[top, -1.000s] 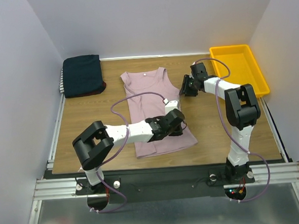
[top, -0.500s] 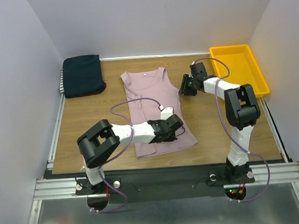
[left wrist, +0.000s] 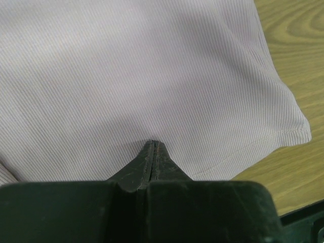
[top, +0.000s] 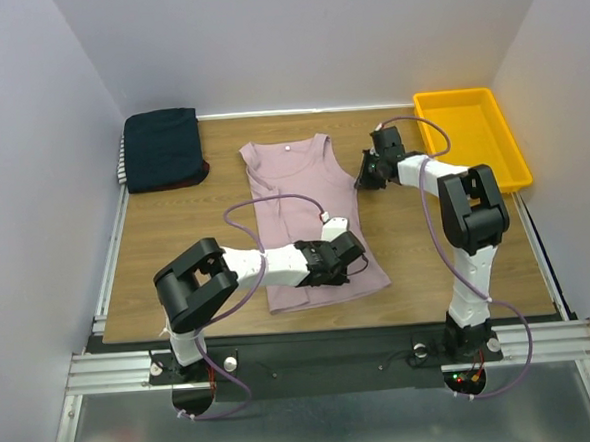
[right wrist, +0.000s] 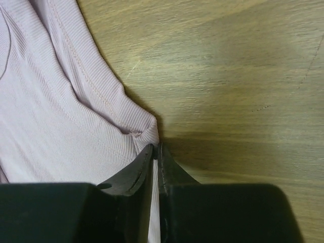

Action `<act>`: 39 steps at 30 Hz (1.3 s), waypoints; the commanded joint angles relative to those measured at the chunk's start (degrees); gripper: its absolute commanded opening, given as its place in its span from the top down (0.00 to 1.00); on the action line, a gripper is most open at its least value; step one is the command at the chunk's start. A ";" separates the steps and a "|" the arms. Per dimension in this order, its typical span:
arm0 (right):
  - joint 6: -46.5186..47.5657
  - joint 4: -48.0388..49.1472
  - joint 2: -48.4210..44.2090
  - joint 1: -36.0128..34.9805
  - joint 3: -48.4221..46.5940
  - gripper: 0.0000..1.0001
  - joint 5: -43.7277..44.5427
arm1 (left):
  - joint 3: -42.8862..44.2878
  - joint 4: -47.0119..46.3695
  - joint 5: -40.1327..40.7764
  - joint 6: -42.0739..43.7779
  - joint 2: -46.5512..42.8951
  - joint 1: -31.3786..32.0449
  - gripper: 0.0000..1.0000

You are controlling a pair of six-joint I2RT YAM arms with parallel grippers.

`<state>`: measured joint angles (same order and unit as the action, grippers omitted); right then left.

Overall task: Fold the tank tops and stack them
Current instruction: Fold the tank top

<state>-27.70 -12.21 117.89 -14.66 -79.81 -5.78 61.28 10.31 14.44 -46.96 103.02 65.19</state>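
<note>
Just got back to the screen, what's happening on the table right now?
Both arms are on the pink top, which lies flat mid-table. The left gripper is pinched shut on it near the bottom hem, the right gripper on the armhole corner nearest it. Only its left side is folded in yet. The folded stack sits at the far left corner.

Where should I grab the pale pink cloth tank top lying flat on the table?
Pinch the pale pink ribbed cloth tank top at its right edge, at the armhole corner and near the hem, coming from above. It lies flat, so only edges can be pinched.
</note>
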 commanded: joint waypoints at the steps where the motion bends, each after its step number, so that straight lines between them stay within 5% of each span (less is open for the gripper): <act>1: -1.30 1.04 -2.83 -0.29 3.42 0.91 7.08 | 0.25 5.25 -2.30 2.57 1.48 1.69 0.99; 9: -4.02 2.36 -9.07 -0.20 12.47 0.95 10.35 | 1.30 6.83 -2.57 4.95 -4.05 3.89 0.97; 17: -3.32 2.89 -11.54 -0.29 12.75 0.96 6.06 | 14.64 10.52 2.59 0.05 -2.93 10.47 0.63; 26: -3.32 3.07 -11.28 -0.02 12.31 0.96 3.85 | 22.74 13.25 4.73 -7.79 7.18 14.79 0.44; 39: -2.18 3.95 -9.61 0.24 11.52 0.98 2.35 | 33.20 21.33 13.86 -14.74 15.71 15.85 0.44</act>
<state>-30.85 -9.39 108.51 -14.63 -66.89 -2.90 89.21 28.10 22.83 -59.33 118.39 80.58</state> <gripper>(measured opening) 0.056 0.564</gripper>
